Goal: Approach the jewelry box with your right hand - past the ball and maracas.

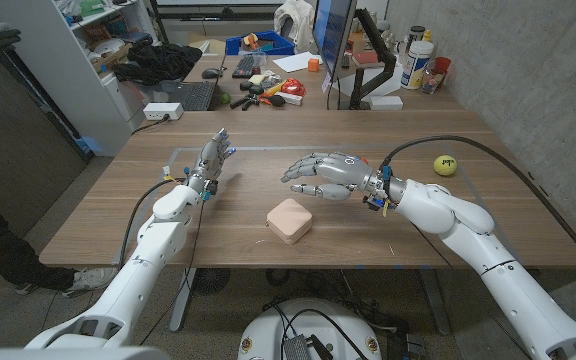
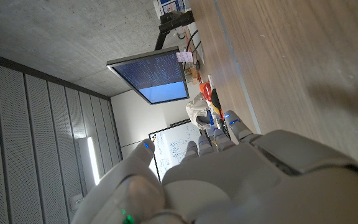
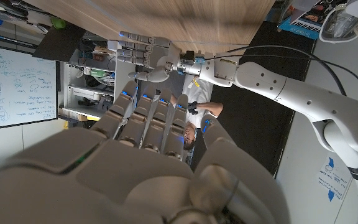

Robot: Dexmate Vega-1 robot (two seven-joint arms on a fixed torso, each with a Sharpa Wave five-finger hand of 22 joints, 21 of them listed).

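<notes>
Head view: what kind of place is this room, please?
Probably a robotics lab or workshop. Behind the long wooden table stands a cluttered desk with a dark computer monitor and black keyboard, a white shelving unit on one side and a bare grey concrete wall on the other.

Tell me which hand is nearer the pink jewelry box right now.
Right. The right hand hovers just behind the jewelry box, slightly to its right; the left hand stands farther off, on the box's left.
</notes>
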